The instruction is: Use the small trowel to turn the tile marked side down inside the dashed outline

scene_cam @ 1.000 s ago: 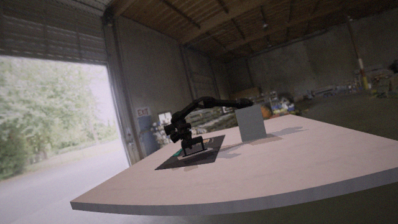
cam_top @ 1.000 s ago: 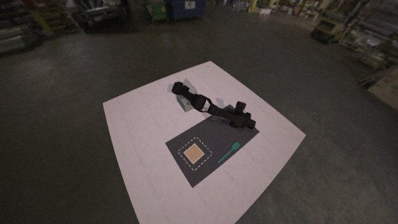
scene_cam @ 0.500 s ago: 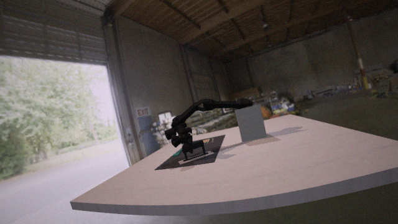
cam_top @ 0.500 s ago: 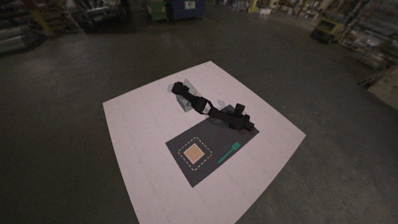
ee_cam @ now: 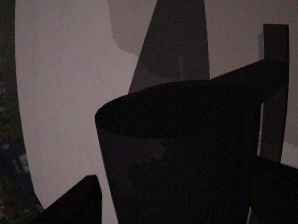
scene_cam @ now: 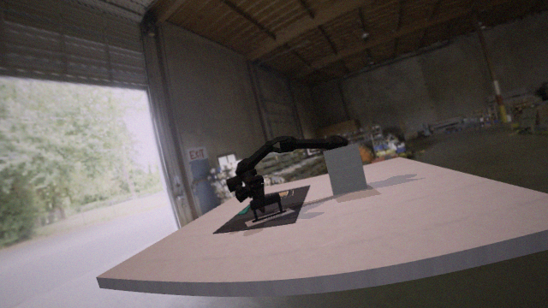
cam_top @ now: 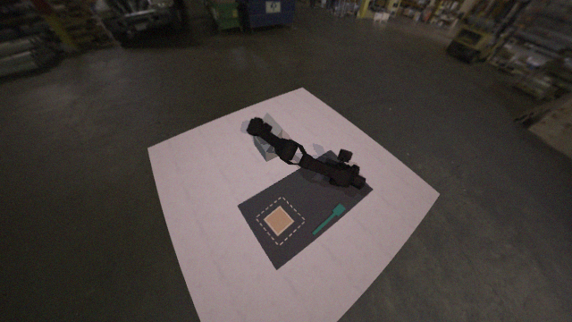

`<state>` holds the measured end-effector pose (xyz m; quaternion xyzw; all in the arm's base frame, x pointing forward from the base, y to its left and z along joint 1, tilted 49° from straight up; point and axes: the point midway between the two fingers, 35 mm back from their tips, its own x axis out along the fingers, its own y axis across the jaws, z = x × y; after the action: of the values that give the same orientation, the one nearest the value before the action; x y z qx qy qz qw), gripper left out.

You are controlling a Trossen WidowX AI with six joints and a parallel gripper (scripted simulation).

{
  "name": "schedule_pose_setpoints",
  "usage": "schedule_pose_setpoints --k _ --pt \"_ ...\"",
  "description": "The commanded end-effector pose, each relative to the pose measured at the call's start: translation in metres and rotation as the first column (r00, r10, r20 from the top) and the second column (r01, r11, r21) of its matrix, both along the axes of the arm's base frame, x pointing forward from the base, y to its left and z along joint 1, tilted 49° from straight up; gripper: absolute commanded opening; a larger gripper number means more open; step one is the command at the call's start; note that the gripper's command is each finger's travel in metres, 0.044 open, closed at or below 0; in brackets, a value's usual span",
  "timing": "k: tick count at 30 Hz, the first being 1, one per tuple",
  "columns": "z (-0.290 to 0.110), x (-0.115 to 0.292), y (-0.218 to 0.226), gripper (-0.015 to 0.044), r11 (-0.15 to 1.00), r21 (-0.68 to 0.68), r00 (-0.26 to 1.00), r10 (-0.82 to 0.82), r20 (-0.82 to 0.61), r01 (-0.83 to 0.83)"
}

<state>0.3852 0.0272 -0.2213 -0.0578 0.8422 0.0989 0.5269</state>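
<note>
A tan square tile (cam_top: 278, 220) lies flat inside the dashed outline (cam_top: 292, 208) on the dark mat (cam_top: 277, 255) (scene_cam: 231, 227); its upper face looks plain. The small teal trowel (cam_top: 329, 219) (scene_cam: 245, 210) lies on the mat to the right of the outline, apart from the tile. My gripper (cam_top: 357, 181) (scene_cam: 266, 211) is open and empty. It hangs low over the mat's far right corner, a short way beyond the trowel's blade. The wrist view shows dark gripper parts, table top and a dark strip of the warehouse at the left.
A grey upright block (cam_top: 268, 143) (scene_cam: 344, 168) stands on the pale table (cam_top: 201, 179) (scene_cam: 385, 222) by the arm's base, behind the mat. The table's curved edge runs close to the front. Warehouse floor surrounds it.
</note>
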Motion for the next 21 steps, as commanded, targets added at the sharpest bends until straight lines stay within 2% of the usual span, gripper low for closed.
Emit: schedule_pose_setpoints --k 1,7,14,21 --pt "0.000 0.001 0.000 0.0300 1.000 0.004 1.000 0.004 0.002 -0.004" --pt "0.004 0.003 0.000 0.0300 1.000 0.004 1.000 0.004 0.002 -0.004" --pt "0.050 0.025 0.000 0.0300 1.000 0.000 1.000 0.000 0.001 0.000" --pt "0.068 0.023 0.011 0.0300 1.000 0.001 1.000 0.000 0.002 0.000"
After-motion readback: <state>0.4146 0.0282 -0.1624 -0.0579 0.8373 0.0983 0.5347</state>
